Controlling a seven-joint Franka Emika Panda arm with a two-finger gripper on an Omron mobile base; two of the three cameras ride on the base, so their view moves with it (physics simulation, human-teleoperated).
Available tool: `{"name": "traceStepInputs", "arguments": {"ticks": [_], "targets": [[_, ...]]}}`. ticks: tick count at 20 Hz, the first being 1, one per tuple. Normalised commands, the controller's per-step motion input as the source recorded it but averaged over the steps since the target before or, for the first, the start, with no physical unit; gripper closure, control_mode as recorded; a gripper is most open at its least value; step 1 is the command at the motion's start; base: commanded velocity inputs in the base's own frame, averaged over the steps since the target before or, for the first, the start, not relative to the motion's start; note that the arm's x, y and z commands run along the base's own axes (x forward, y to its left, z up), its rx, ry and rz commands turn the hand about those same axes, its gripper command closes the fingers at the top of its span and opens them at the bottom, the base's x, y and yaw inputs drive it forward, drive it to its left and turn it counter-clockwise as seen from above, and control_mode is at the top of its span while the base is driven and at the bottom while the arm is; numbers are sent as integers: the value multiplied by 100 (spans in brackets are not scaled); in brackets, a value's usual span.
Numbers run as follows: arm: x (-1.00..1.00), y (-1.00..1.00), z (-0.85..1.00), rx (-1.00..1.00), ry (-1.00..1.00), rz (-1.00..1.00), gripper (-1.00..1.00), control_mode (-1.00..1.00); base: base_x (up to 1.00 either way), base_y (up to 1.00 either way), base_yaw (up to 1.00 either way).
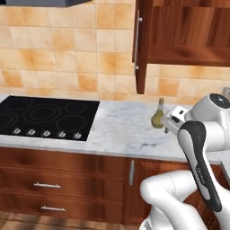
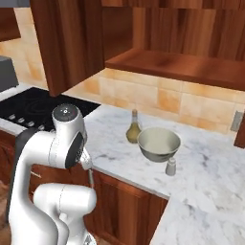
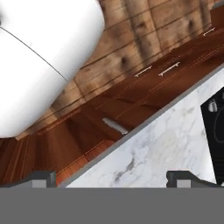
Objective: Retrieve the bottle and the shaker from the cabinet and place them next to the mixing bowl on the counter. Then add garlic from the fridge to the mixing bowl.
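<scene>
The olive-yellow bottle [image 2: 133, 128] stands upright on the white marble counter [image 2: 206, 182], just left of the grey-beige mixing bowl [image 2: 159, 142]. The small pale shaker [image 2: 171, 166] stands in front of the bowl, close to its right side. In the left base view the bottle [image 1: 157, 114] is right beside my hand. My gripper [image 3: 111, 178] is open and holds nothing; its two fingertips [image 3: 43, 177] stand wide apart over the counter's front edge [image 3: 144, 153]. The cabinet [image 2: 172, 43] above hangs with its door [image 1: 141, 45] open. The fridge and garlic are out of view.
A black cooktop [image 1: 45, 114] with a row of knobs lies in the counter to the left. Reddish-brown base cabinets and drawers [image 1: 49, 184] run below. My own white arm [image 2: 67, 143] rises close to the counter's edge. A wooden floor [image 3: 144, 30] lies beneath.
</scene>
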Motion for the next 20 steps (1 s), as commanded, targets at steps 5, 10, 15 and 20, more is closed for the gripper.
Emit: {"name": "traceStepInputs", "arguments": {"ticks": [5, 10, 15, 20], "targets": [[0, 0, 0, 0, 0, 0, -100, 100, -15, 5, 41], [0, 0, 0, 0, 0, 0, -100, 100, -7, 4, 42], [0, 0, 0, 0, 0, 0, -100, 100, 0, 7, 42], [0, 0, 0, 0, 0, 0, -100, 100, 0, 11, 40]]}}
